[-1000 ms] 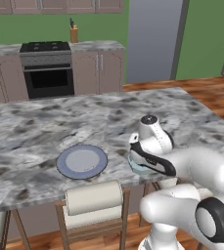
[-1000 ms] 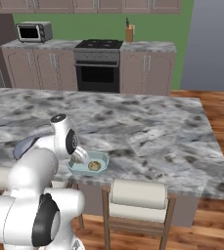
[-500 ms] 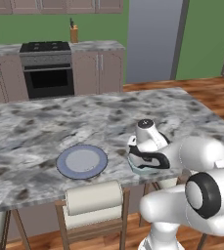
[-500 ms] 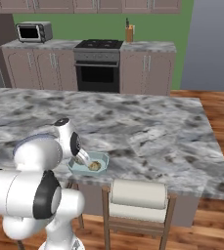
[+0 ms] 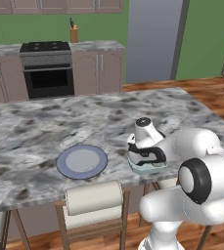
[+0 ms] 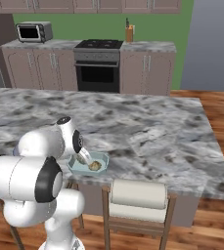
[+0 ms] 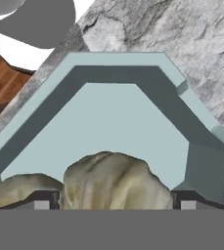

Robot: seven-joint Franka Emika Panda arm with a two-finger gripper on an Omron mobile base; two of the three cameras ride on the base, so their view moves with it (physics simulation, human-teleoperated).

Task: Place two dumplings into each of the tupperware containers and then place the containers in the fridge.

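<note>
A pale blue-green tupperware container (image 5: 155,169) (image 6: 79,168) (image 7: 113,112) sits at the near edge of the marble island counter (image 5: 84,122). Two tan-green dumplings lie in it, one (image 7: 113,178) between my fingertips and another (image 7: 20,190) beside it. A dumpling (image 6: 95,166) also shows in the right base view. My gripper (image 5: 145,157) (image 6: 85,157) (image 7: 113,202) reaches down into the tub, open, with its dark fingertips (image 7: 41,201) standing wide on either side of the middle dumpling. The tall grey fridge (image 5: 155,39) (image 6: 216,44) stands across the room behind the island.
A round blue-grey plate (image 5: 81,161) lies left of the tub. A stool with a white backrest (image 5: 94,197) (image 6: 135,194) stands against the counter's near edge. The dark oven (image 5: 47,73) (image 6: 98,71) is at the back wall, with a microwave (image 6: 33,31) to its left.
My hand has stayed low over the tub with the jaws a touch wider. The arm's elbow has swung round behind it.
</note>
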